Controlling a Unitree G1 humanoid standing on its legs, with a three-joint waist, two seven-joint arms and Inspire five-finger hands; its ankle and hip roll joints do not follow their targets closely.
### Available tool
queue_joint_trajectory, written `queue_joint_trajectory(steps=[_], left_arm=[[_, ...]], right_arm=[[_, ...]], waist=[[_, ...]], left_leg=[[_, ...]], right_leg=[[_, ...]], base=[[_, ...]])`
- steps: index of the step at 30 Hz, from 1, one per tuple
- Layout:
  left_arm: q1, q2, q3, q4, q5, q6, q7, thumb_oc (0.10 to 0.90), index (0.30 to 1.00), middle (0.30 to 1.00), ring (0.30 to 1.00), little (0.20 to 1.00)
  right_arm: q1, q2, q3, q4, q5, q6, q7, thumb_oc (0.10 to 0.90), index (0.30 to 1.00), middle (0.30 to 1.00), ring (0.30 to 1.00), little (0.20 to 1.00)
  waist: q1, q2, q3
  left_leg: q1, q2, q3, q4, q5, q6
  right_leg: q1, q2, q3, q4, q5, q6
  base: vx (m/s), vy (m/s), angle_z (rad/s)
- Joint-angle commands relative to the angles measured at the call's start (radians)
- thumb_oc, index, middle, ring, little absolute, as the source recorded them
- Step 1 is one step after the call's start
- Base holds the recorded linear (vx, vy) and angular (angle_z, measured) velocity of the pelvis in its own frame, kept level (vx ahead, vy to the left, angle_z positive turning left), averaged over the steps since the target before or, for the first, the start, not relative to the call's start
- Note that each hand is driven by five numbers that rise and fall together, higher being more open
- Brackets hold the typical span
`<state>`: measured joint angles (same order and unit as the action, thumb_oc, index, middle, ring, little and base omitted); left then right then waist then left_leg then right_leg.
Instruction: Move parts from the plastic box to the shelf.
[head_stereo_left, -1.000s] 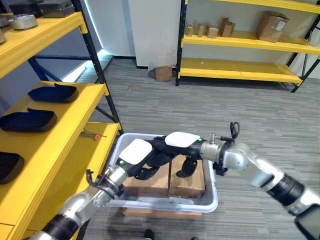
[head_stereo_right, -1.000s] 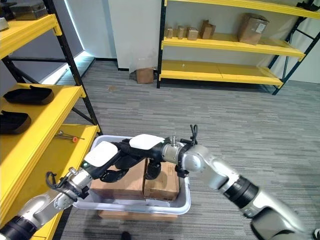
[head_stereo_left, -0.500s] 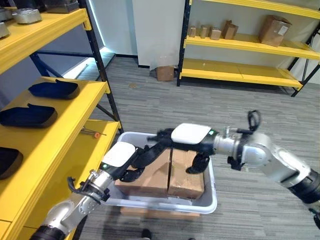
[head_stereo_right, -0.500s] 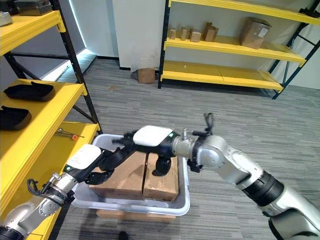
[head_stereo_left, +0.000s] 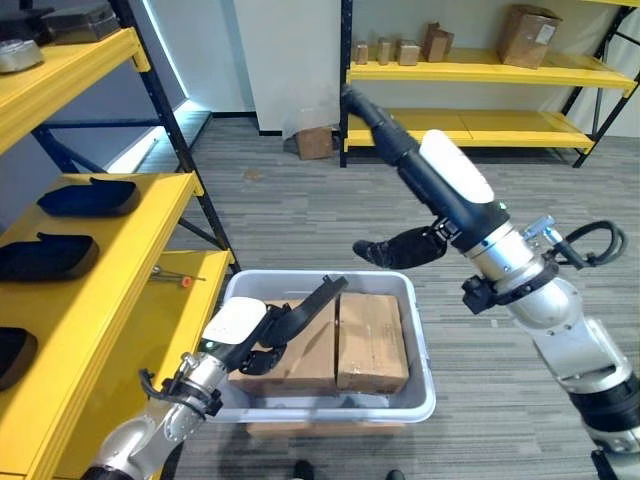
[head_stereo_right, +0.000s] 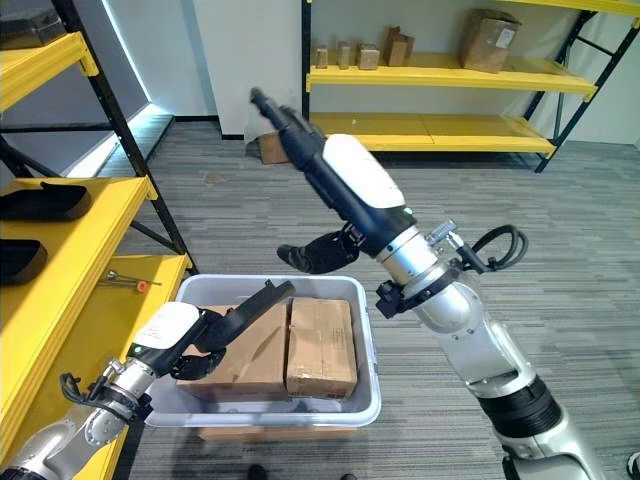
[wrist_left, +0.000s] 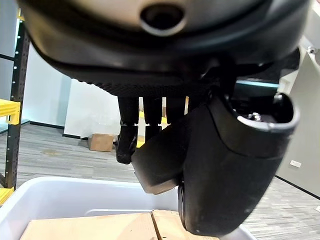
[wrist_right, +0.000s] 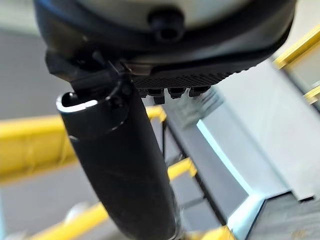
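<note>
I have the right hand (head_stereo_left: 440, 185) raised well above the plastic box (head_stereo_left: 420, 345), fingers straight and pointing away toward the far racks, thumb (head_stereo_left: 395, 248) hanging below the palm. It is released and carries nothing. In the right wrist view the thumb (wrist_right: 120, 170) stands out dark in front of blurred yellow shelf beams.

My left hand (head_stereo_left: 262, 330) sits low over the near left part of the plastic box, fingers closed around a dark part above the left cardboard carton (head_stereo_left: 300, 355). The left wrist view shows its fingers (wrist_left: 129, 130) closed around the part above the box rim and the carton tops.

Inside the box two cardboard cartons lie side by side, touching; the right cardboard carton (head_stereo_left: 372, 340) is uncovered. The box rests on a low base on the grey carpet (head_stereo_left: 300, 210).

To my left stands the yellow shelf (head_stereo_left: 110, 290). Three dark parts (head_stereo_left: 88, 197) lie on its middle level, well apart from both hands. A small screwdriver (head_stereo_left: 168, 277) lies on the lower level beside the box. Farther back, another yellow rack (head_stereo_left: 480, 125) holds brown boxes.
</note>
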<state>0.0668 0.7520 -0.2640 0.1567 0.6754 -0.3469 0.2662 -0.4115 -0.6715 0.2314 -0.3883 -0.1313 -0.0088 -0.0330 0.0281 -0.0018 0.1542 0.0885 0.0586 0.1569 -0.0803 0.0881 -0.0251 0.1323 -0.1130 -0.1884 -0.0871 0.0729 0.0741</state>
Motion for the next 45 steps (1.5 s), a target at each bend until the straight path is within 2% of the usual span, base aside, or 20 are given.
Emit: queue_joint_trajectory(steps=[1, 4, 7, 10, 15, 21, 24, 25, 26, 27, 28, 29, 31, 34, 35, 36, 38, 40, 42, 45], left_arm=[[-0.1, 0.023, 0.103, -0.07, -0.037, -0.012, 0.112, 0.4, 0.3, 0.3, 0.3, 0.3], [-0.097, 0.041, 0.118, -0.094, -0.027, -0.013, 0.145, 0.4, 0.3, 0.3, 0.3, 0.3], [-0.089, 0.052, 0.137, -0.115, -0.011, -0.018, 0.181, 0.4, 0.3, 0.3, 0.3, 0.3], [-0.074, 0.064, 0.169, -0.139, 0.01, -0.038, 0.232, 0.4, 0.3, 0.3, 0.3, 0.3], [-0.042, 0.082, 0.232, -0.191, 0.033, -0.08, 0.282, 0.4, 0.3, 0.3, 0.3, 0.3], [0.021, 0.07, 0.319, -0.273, 0.044, -0.171, 0.294, 0.4, 0.3, 0.3, 0.3, 0.3], [0.027, 0.078, 0.339, -0.335, 0.019, -0.229, 0.259, 0.4, 0.3, 0.3, 0.3, 0.3], [0.02, 0.09, 0.332, -0.364, 0.009, -0.238, 0.242, 0.4, 0.3, 0.3, 0.3, 0.3], [-0.005, 0.099, 0.309, -0.367, -0.005, -0.243, 0.238, 0.4, 0.3, 0.3, 0.3, 0.3], [-0.055, 0.11, 0.262, -0.36, -0.028, -0.254, 0.234, 0.4, 0.3, 0.3, 0.3, 0.3], [-0.092, 0.116, 0.229, -0.36, -0.054, -0.262, 0.222, 0.4, 0.3, 0.3, 0.3, 0.3], [-0.115, 0.129, 0.206, -0.367, -0.078, -0.268, 0.212, 0.4, 0.3, 0.3, 0.3, 0.3], [-0.109, 0.134, 0.197, -0.383, -0.166, -0.299, 0.172, 0.4, 0.3, 0.3, 0.3, 0.3], [-0.084, 0.118, 0.201, -0.413, -0.22, -0.331, 0.108, 0.4, 0.3, 0.3, 0.3, 0.3], [-0.049, 0.104, 0.225, -0.435, -0.299, -0.354, 0.058, 0.4, 0.3, 0.3, 0.3, 0.3], [-0.045, 0.096, 0.232, -0.444, -0.307, -0.361, 0.043, 0.4, 0.3, 0.3, 0.3, 0.3], [-0.055, 0.071, 0.243, -0.44, -0.31, -0.38, 0.003, 0.4, 0.3, 0.3, 0.3, 0.3], [-0.079, 0.056, 0.234, -0.434, -0.328, -0.404, -0.032, 0.4, 0.3, 0.3, 0.3, 0.3], [-0.089, 0.045, 0.243, -0.457, -0.325, -0.385, -0.04, 0.4, 0.3, 0.3, 0.3, 0.3], [-0.089, 0.038, 0.261, -0.47, -0.336, -0.38, -0.056, 0.4, 0.3, 0.3, 0.3, 0.3]], right_arm=[[-0.048, 0.027, -0.079, -0.021, 0.089, 0.065, -0.194, 0.9, 1.0, 1.0, 1.0, 1.0], [-0.019, 0.085, -0.066, 0.059, 0.207, 0.14, -0.232, 0.9, 1.0, 1.0, 1.0, 1.0], [0.02, 0.134, -0.045, 0.126, 0.228, 0.152, -0.305, 0.9, 1.0, 1.0, 1.0, 1.0], [0.061, 0.185, -0.028, 0.221, 0.256, 0.16, -0.316, 0.9, 1.0, 1.0, 1.0, 1.0], [0.114, 0.224, 0.014, 0.348, 0.239, 0.15, -0.228, 0.9, 1.0, 1.0, 1.0, 1.0], [0.231, 0.233, 0.041, 0.412, 0.243, 0.158, -0.16, 0.9, 1.0, 1.0, 1.0, 1.0], [0.285, 0.252, 0.023, 0.436, 0.231, 0.106, -0.196, 0.9, 1.0, 1.0, 1.0, 1.0], [0.283, 0.258, 0.01, 0.449, 0.253, 0.07, -0.244, 0.9, 1.0, 1.0, 1.0, 1.0], [0.277, 0.257, 0.0, 0.45, 0.261, 0.054, -0.296, 0.9, 1.0, 1.0, 1.0, 1.0], [0.27, 0.252, -0.014, 0.448, 0.279, 0.038, -0.372, 0.9, 1.0, 1.0, 1.0, 1.0], [0.261, 0.25, -0.027, 0.452, 0.28, 0.03, -0.418, 0.9, 1.0, 1.0, 1.0, 1.0], [0.247, 0.246, -0.046, 0.469, 0.262, -0.001, -0.446, 0.9, 1.0, 1.0, 1.0, 1.0], [0.228, 0.248, -0.057, 0.491, 0.259, -0.038, -0.454, 0.9, 1.0, 1.0, 1.0, 1.0], [0.221, 0.254, -0.047, 0.491, 0.237, -0.051, -0.462, 0.9, 1.0, 1.0, 1.0, 1.0], [0.223, 0.255, -0.04, 0.482, 0.227, -0.059, -0.474, 0.9, 1.0, 1.0, 1.0, 1.0], [0.228, 0.255, -0.04, 0.475, 0.224, -0.057, -0.487, 0.9, 1.0, 1.0, 1.0, 1.0], [0.267, 0.261, -0.059, 0.441, 0.217, -0.048, -0.508, 0.9, 1.0, 1.0, 1.0, 1.0], [0.306, 0.261, -0.088, 0.424, 0.207, -0.055, -0.535, 0.9, 1.0, 1.0, 1.0, 1.0], [0.328, 0.251, -0.119, 0.436, 0.186, -0.091, -0.521, 0.9, 1.0, 1.0, 1.0, 1.0], [0.327, 0.234, -0.137, 0.444, 0.169, -0.099, -0.52, 0.9, 1.0, 1.0, 1.0, 1.0]], waist=[[0.008, -0.009, -0.057], [0.018, -0.003, -0.057], [0.028, 0.001, -0.055], [0.041, 0.006, -0.057], [0.072, 0.008, -0.055], [0.104, 0.005, -0.054], [0.123, 0.006, -0.048], [0.129, -0.002, -0.042], [0.118, -0.004, -0.041], [0.092, -0.004, -0.047], [0.075, -0.003, -0.052], [0.074, -0.003, -0.048], [0.096, 0.001, -0.036], [0.113, 0.009, -0.024], [0.124, 0.016, -0.015], [0.122, 0.018, -0.012], [0.09, 0.022, 0.0], [0.057, 0.015, 0.007], [0.027, 0.006, 0.004], [0.001, -0.002, -0.006]], left_leg=[[0.046, 0.037, -0.009, -0.001, -0.092, -0.018], [0.043, 0.034, -0.015, -0.002, -0.091, -0.016], [0.04, 0.032, -0.021, -0.002, -0.089, -0.015], [0.036, 0.03, -0.033, -0.003, -0.085, -0.014], [0.025, 0.022, -0.06, -0.007, -0.081, -0.01], [-0.005, 0.0, -0.108, -0.007, -0.074, 0.002], [-0.033, -0.021, -0.166, -0.007, -0.063, 0.024], [-0.042, -0.044, -0.217, -0.007, -0.06, 0.037], [-0.055, -0.068, -0.284, -0.007, -0.051, 0.047], [-0.071, -0.099, -0.381, -0.007, -0.034, 0.055], [-0.082, -0.113, -0.435, -0.007, -0.024, 0.054], [-0.101, -0.127, -0.469, 0.0, -0.014, 0.047], [-0.133, -0.136, -0.486, 0.005, 0.004, 0.037], [-0.155, -0.136, -0.492, 0.012, 0.018, 0.027], [-0.17, -0.132, -0.489, 0.015, 0.027, 0.02], [-0.176, -0.126, -0.463, 0.017, 0.028, 0.017], [-0.199, -0.088, -0.3, 0.034, 0.026, -0.001], [-0.201, -0.047, -0.163, 0.055, 0.014, -0.017], [-0.183, 0.006, -0.097, 0.1, -0.011, -0.021], [-0.137, 0.07, -0.022, 0.137, -0.038, -0.025]], right_leg=[[0.002, -0.041, 0.013, 0.051, -0.058, 0.049], [0.002, -0.044, 0.005, 0.051, -0.06, 0.048], [0.004, -0.045, -0.004, 0.05, -0.06, 0.046], [0.006, -0.046, -0.018, 0.051, -0.062, 0.042], [0.01, -0.049, -0.047, 0.056, -0.067, 0.038], [0.011, -0.059, -0.085, 0.1, -0.091, 0.038], [-0.002, -0.075, -0.09, 0.187, -0.123, 0.044], [-0.009, -0.059, -0.061, 0.214, -0.134, 0.042], [-0.023, -0.012, 0.0, 0.205, -0.144, 0.021], [-0.049, 0.061, 0.108, 0.206, -0.153, -0.011], [-0.07, 0.107, 0.173, 0.22, -0.157, -0.027], [-0.073, 0.138, 0.209, 0.218, -0.164, -0.042], [-0.072, 0.148, 0.199, 0.198, -0.16, -0.052], [-0.067, 0.148, 0.186, 0.185, -0.157, -0.055], [-0.061, 0.147, 0.178, 0.175, -0.155, -0.058], [-0.059, 0.145, 0.165, 0.172, -0.155, -0.057], [-0.042, 0.125, 0.09, 0.168, -0.155, -0.055], [-0.032, 0.1, 0.027, 0.171, -0.164, -0.049], [-0.05, 0.062, -0.017, 0.174, -0.151, -0.042], [-0.064, 0.013, -0.053, 0.187, -0.144, -0.038]], base=[[0.0, 0.0, 0.0], [-0.02, -0.001, -0.01], [-0.01, 0.0, 0.01], [-0.02, 0.01, 0.07], [-0.03, 0.034, 0.14], [-0.05, 0.07, 0.3], [-0.07, 0.007, 0.53], [-0.07, -0.125, 0.68], [-0.07, -0.171, 1.6], [-0.06, -0.155, 2.4], [-0.06, -0.172, 3.77], [-0.06, -0.179, 3.47], [-0.12, -0.196, 2.18], [-0.08, -0.119, 0.64], [-0.08, -0.077, 0.3], [-0.1, -0.076, 0.29], [-0.09, -0.001, 0.44], [-0.08, 0.045, 0.92], [-0.14, 0.195, 1.64], [-0.09, 0.265, 0.68]])
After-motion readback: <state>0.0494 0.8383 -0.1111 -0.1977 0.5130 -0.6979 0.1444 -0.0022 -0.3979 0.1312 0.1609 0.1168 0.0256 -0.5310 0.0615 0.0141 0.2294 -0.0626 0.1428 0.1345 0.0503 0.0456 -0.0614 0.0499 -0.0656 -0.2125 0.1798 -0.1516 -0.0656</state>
